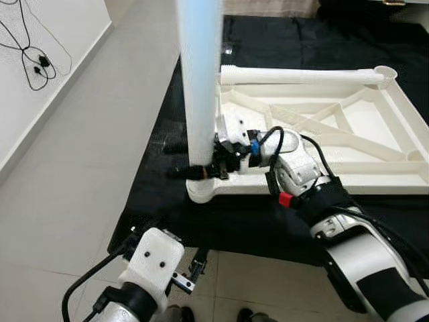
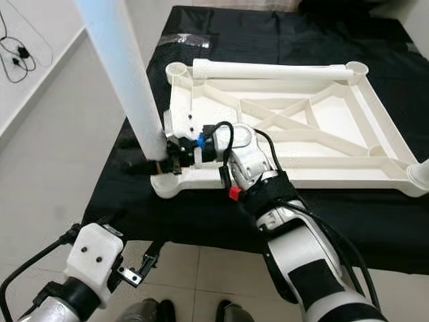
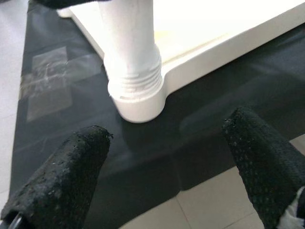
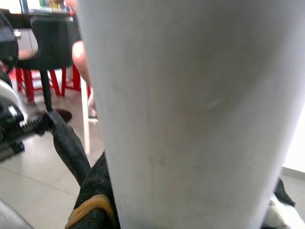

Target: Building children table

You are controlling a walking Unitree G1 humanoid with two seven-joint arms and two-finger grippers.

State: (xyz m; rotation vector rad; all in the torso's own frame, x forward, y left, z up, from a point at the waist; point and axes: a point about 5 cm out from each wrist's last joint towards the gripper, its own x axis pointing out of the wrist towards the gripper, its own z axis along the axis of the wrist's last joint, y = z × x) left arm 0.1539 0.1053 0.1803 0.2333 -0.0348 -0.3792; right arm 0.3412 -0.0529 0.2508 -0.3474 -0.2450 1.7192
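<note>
A white table top lies upside down on a black mat. One white table leg stands upright in the near left corner socket, its threaded end partly above the socket rim. My right gripper is shut on this leg just above the socket; the leg sits close against a black finger. A second leg lies along the table top's far edge. My left gripper hangs open, low at the mat's near edge, apart from the socket.
Tiled floor borders the mat on the left and near side. A black cable lies by the white wall at the far left. A dark chair, red stools and part of a person are behind the leg.
</note>
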